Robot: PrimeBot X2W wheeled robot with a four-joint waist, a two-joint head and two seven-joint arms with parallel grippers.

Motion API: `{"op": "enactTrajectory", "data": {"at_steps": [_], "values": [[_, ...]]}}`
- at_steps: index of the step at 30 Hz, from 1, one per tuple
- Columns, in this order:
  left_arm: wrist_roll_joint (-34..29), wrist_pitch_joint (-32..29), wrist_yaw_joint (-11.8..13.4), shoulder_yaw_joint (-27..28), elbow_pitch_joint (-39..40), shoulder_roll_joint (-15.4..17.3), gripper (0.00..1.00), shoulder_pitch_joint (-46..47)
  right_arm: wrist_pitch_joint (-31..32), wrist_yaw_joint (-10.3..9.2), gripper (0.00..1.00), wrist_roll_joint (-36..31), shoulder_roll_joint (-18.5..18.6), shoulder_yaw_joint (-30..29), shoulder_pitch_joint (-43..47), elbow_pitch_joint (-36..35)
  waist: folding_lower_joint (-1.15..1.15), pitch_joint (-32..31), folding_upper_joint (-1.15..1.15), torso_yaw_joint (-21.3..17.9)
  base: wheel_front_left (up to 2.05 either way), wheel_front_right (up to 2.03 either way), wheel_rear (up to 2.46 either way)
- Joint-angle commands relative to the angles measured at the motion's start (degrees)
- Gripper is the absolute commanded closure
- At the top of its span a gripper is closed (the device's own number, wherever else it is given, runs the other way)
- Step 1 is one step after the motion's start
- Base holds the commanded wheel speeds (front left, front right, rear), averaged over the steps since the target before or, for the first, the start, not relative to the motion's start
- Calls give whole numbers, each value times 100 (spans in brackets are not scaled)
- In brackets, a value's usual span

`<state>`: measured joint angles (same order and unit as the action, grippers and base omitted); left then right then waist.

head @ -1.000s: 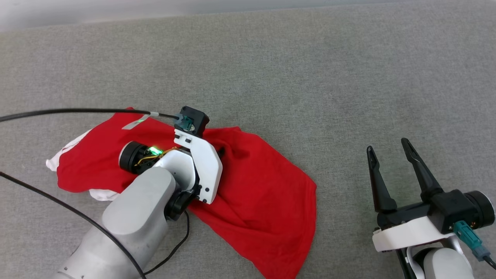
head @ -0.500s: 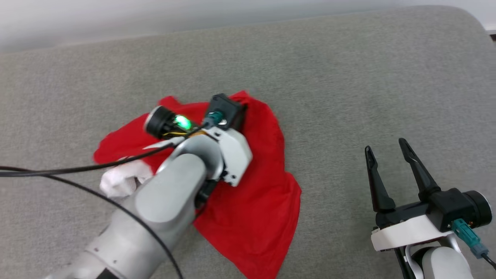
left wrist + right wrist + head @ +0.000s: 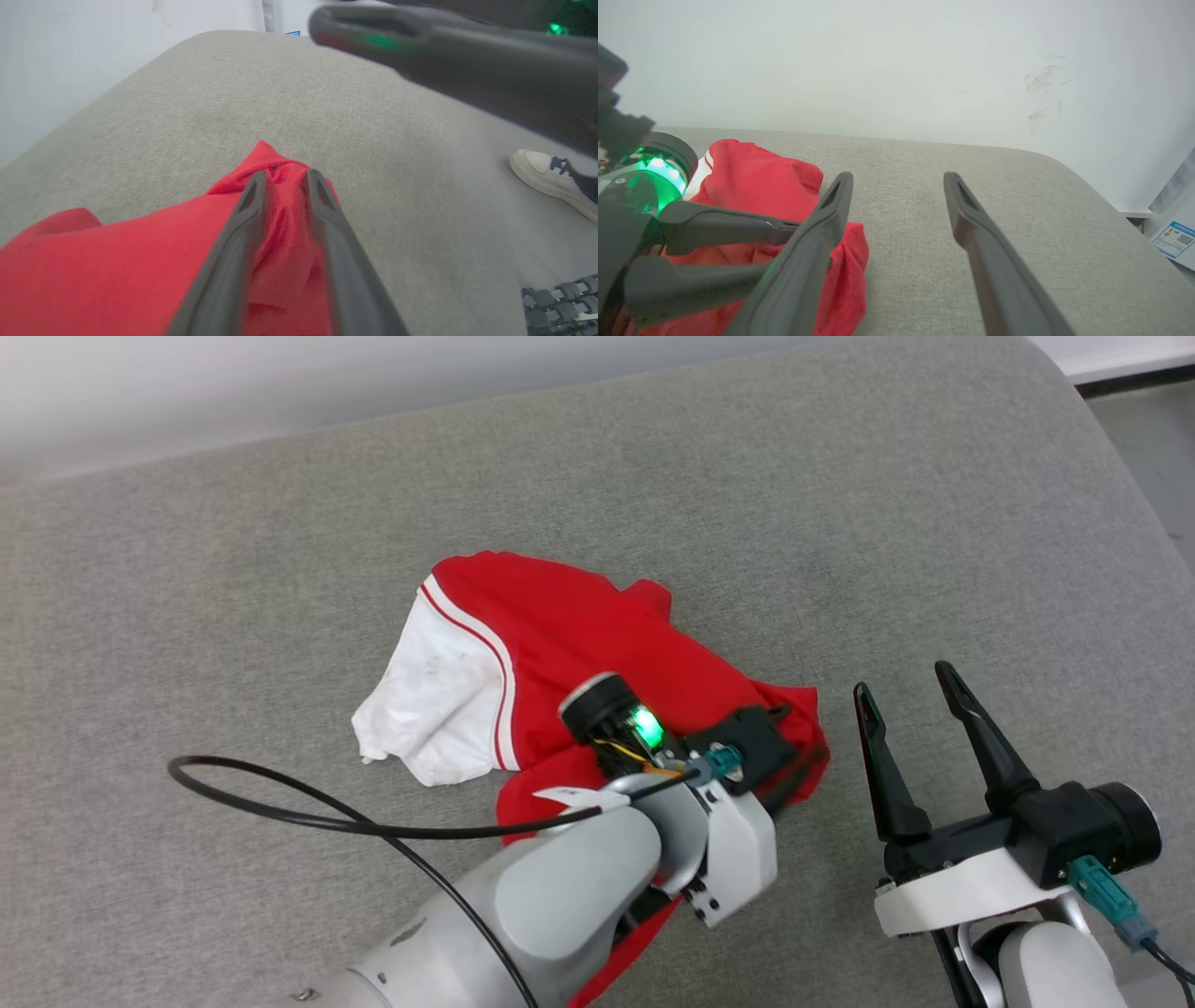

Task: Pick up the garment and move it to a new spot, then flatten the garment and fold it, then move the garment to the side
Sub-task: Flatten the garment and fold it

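Pinching a bunched-up bit of the garment [image 3: 117, 261], the left gripper [image 3: 286, 186] has its two dark fingers [image 3: 243, 219] close together with red cloth squeezed up between them. So it's a narrow grip on the shirt, and a little peak of fabric pokes out just past the tips. In the head view that wrist sits over the right end of the shirt with a green light [image 3: 644, 728] glowing on it. A black cable [image 3: 327, 817] loops off to the left across the grey padded surface [image 3: 840, 523].

The garment [image 3: 579, 635] itself is lying crumpled roughly in the middle of that surface. It's mostly red, with a white sleeve [image 3: 439, 700] splayed out on its left side and red-and-white stripe trim [image 3: 495, 663] where the sleeve meets the body.

The right gripper [image 3: 901, 681] is parked just beside the shirt's right end, fingers pointing up the head view. Its jaws are spread wide with nothing in them. From its own wrist camera you just see bare grey surface between the two fingers [image 3: 899, 179], and the red bunch [image 3: 756, 177] sits off to the left with the left gripper's fingers [image 3: 728, 224] clamped into it. The right fingertips don't touch the surface.

Further out there's a white wall [image 3: 878, 70] behind everything with a few scuff marks [image 3: 1041, 79]. A label with a QR code [image 3: 1174, 238] sits low on the right. In the left wrist view, a white shoe [image 3: 542, 172] with dark laces is down past the surface's edge.
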<state>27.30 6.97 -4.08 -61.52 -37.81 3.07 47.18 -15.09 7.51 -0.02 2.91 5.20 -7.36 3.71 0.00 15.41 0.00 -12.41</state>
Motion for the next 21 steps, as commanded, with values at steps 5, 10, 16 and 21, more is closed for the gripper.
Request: {"op": "enactTrajectory", "data": {"at_steps": [5, 10, 16, 21], "values": [[416, 109, 67, -409, 4, -12, 0, -18, -11, -4, 0, 32, -6, -48, -22, 26, 0, 7, 0, 73, 0, 0, 0], [674, 448, 219, -298, -106, -18, 0, 149, -11, -4, 0, -58, -5, -88, 76, 97, 0, -244, 0, 324, 0, 0, 0], [1014, 744, 540, 380, -207, 192, 0, 266, -11, -3, 0, -129, -5, -145, 199, 129, 0, -696, 0, 684, 0, 0, 0], [1051, 823, 883, 1072, 173, 823, 0, 0, -11, -4, 0, -132, -5, -214, 308, 106, 0, -935, 0, 871, 0, 0, 0]]}}
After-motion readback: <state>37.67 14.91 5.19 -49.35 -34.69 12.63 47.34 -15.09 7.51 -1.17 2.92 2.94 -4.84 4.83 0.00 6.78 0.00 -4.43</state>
